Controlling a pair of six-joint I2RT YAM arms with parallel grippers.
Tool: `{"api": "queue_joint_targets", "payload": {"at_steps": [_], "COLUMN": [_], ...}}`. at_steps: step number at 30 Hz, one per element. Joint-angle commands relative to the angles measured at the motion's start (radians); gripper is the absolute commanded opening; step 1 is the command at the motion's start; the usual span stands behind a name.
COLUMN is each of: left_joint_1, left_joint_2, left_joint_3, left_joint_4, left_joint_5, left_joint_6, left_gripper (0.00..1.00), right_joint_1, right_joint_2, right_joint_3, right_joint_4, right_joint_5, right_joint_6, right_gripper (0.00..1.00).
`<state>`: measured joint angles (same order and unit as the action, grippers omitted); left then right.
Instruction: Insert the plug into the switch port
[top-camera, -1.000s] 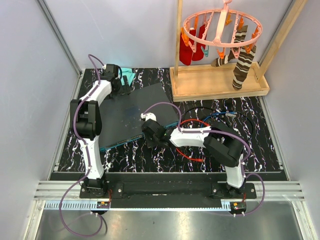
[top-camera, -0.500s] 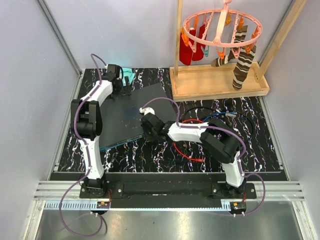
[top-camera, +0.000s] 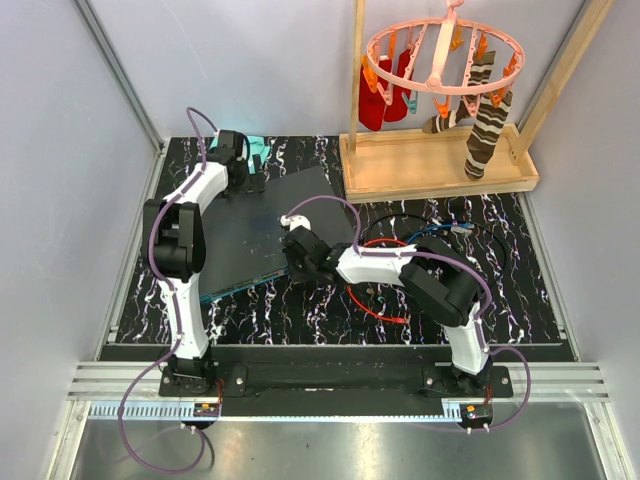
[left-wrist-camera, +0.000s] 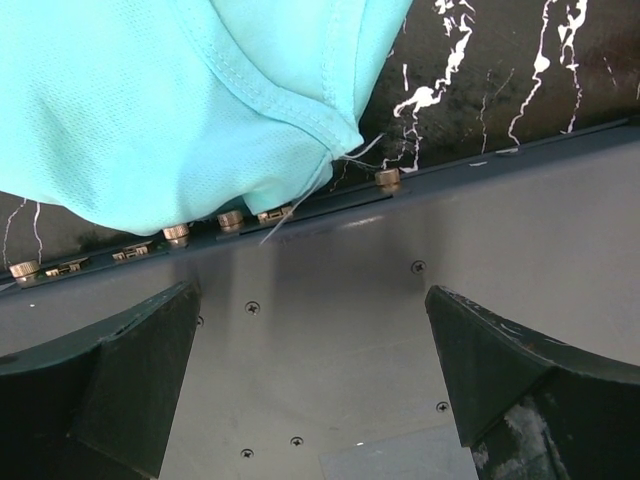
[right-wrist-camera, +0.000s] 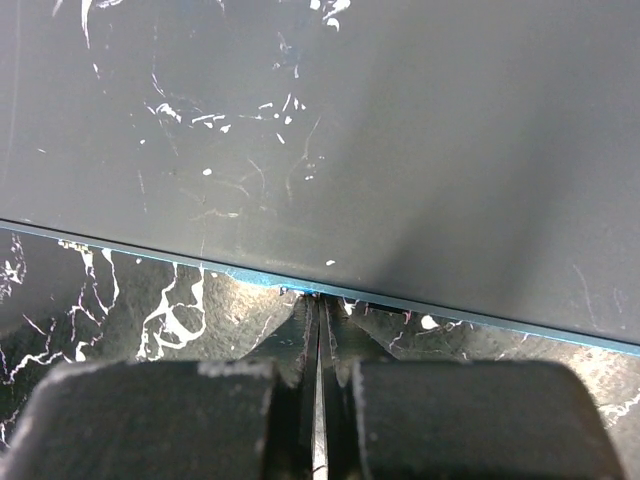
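Observation:
The switch is a flat dark grey box lying at an angle on the black marbled table, its teal-blue edge facing near and slightly right. My right gripper is shut, with its tips against that teal edge; nothing shows between the fingers. The cable plugs are in view. My left gripper hangs open over the middle of the switch's back edge. Its fingers straddle the bare grey top without touching it.
A folded teal cloth lies against the switch's back edge, also at the far left. Red, blue and black cables coil under and right of my right arm. A wooden tray with a pink sock hanger stands back right.
My right gripper has shifted left and farther, up to the switch's teal edge, then held still. The left gripper has crept slightly toward the far corner. Both keep their jaw states.

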<state>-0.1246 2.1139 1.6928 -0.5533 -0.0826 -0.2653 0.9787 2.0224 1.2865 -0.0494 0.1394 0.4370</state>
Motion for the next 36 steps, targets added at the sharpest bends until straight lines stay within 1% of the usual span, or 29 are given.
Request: {"api": "queue_joint_targets", "payload": {"at_steps": [1, 3, 5, 8, 11, 12, 14, 15, 16, 17, 18, 19, 20, 21, 22, 23, 25, 26, 27, 29, 30, 32, 33, 36], "left_joint_1": [-0.032, -0.032, -0.035, -0.037, -0.037, -0.035, -0.033, -0.035, -0.035, -0.033, -0.032, -0.032, -0.032, -0.030, -0.029, -0.027, -0.026, -0.027, -0.027, -0.029, -0.030, -0.036, -0.041, -0.056], "left_joint_2": [0.038, 0.032, 0.024, 0.014, -0.002, -0.008, -0.012, -0.017, -0.020, -0.026, -0.043, -0.054, -0.067, -0.100, -0.117, -0.136, -0.204, -0.251, -0.278, -0.363, -0.393, -0.486, -0.517, -0.639], "left_joint_3": [-0.070, -0.079, -0.085, -0.094, -0.091, -0.085, -0.076, -0.070, -0.067, -0.065, -0.061, -0.056, -0.051, -0.042, -0.038, -0.035, -0.031, -0.044, -0.054, -0.103, -0.125, -0.207, -0.237, -0.353], "left_joint_4": [-0.122, -0.122, -0.122, -0.122, -0.122, -0.122, -0.122, -0.122, -0.122, -0.120, -0.122, -0.122, -0.120, -0.120, -0.120, -0.122, -0.122, -0.122, -0.120, -0.120, -0.119, -0.100, -0.096, -0.079], "left_joint_5": [0.132, 0.132, 0.130, 0.126, 0.113, 0.104, 0.096, 0.090, 0.087, 0.087, 0.087, 0.057, 0.047, 0.032, 0.024, 0.017, -0.006, -0.012, -0.011, -0.005, 0.007, 0.024, 0.029, 0.044], "left_joint_6": [-0.046, -0.045, -0.041, -0.037, -0.037, -0.037, -0.038, -0.038, -0.041, -0.046, -0.051, -0.061, -0.064, -0.069, -0.077, -0.081, -0.087, -0.092, -0.095, -0.107, -0.115, -0.120, -0.117, -0.097], "left_gripper": [0.99, 0.99, 0.99, 0.99, 0.99, 0.99, 0.99, 0.99, 0.99, 0.99, 0.99, 0.99, 0.99, 0.99, 0.99, 0.99, 0.99, 0.99, 0.99, 0.99, 0.99, 0.99, 0.99, 0.99], "right_joint_1": [-0.061, -0.061, -0.064, -0.072, -0.072, -0.072, -0.072, -0.072, -0.072, -0.074, -0.077, -0.084, -0.106, -0.123, -0.139, -0.185, -0.237, -0.299, -0.340, -0.420, -0.505, -0.586, -0.653, -0.759], "right_joint_2": [-0.004, 0.002, 0.010, 0.012, -0.039, -0.081, -0.132, -0.190, -0.220, -0.253, -0.322, -0.358, -0.390, -0.456, -0.487, -0.540, -0.583, -0.614, -0.625, -0.642, -0.642, -0.637, -0.631, -0.596], "right_joint_3": [0.002, -0.004, 0.008, 0.025, -0.012, -0.032, -0.094, -0.116, -0.159, -0.182, -0.206, -0.249, -0.266, -0.279, -0.297, -0.303, -0.309, -0.309, -0.305, -0.302, -0.297, -0.294, -0.293, -0.283], "right_joint_4": [0.561, 0.618, 0.631, 0.594, 0.508, 0.456, 0.393, 0.319, 0.280, 0.246, 0.185, 0.156, 0.123, 0.055, 0.004, -0.062, -0.124, -0.171, -0.193, -0.239, -0.253, -0.279, -0.282, -0.282], "right_joint_5": [0.261, 0.281, 0.270, 0.218, 0.178, 0.148, 0.115, 0.086, 0.075, 0.065, 0.051, 0.046, 0.039, 0.032, 0.032, 0.038, 0.063, 0.074, 0.077, 0.074, 0.078, 0.112, 0.126, 0.169], "right_joint_6": [0.046, 0.042, 0.028, 0.016, 0.008, 0.009, 0.009, 0.009, 0.009, 0.012, 0.012, 0.017, 0.025, 0.031, 0.035, 0.029, 0.017, 0.000, -0.006, -0.009, -0.003, 0.011, 0.012, 0.022], "right_gripper": [0.00, 0.00, 0.00, 0.03, 0.09, 0.11, 0.21, 0.25, 0.29, 0.37, 0.42, 0.47, 0.54, 0.58, 0.61, 0.68, 0.72, 0.76, 0.77, 0.79, 0.79, 0.79, 0.79, 0.79]}}
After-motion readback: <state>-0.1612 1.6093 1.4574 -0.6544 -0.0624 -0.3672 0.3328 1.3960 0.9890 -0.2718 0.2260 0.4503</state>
